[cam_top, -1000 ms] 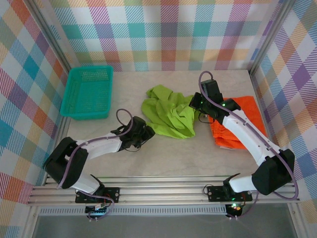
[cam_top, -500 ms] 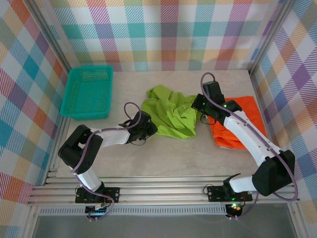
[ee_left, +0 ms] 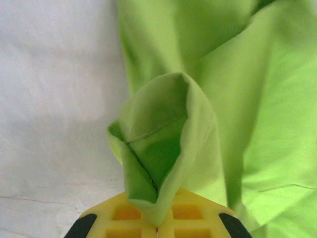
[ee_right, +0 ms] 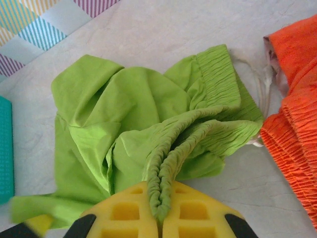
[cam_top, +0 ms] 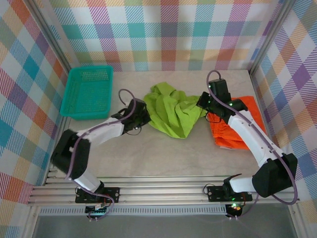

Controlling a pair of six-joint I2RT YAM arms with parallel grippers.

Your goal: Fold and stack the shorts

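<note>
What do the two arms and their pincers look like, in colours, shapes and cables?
The left arm and right arm have white links with black joints, and a greyish-purple cable loops along each. The left pincer and right pincer have yellow fingers with square grid recesses and black outer corners.

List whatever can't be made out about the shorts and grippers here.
- Left gripper: in the left wrist view the bottom edge cuts off its pads. The lime green shorts cover the pinch, so which part is held is unclear.
- Right gripper: in the right wrist view the bottom edge cuts it too, and bunched fabric covers where the pads meet.
- Orange shorts: the right wrist view cuts them at its right edge. In the top view the right arm crosses them, hiding their fold.
</note>
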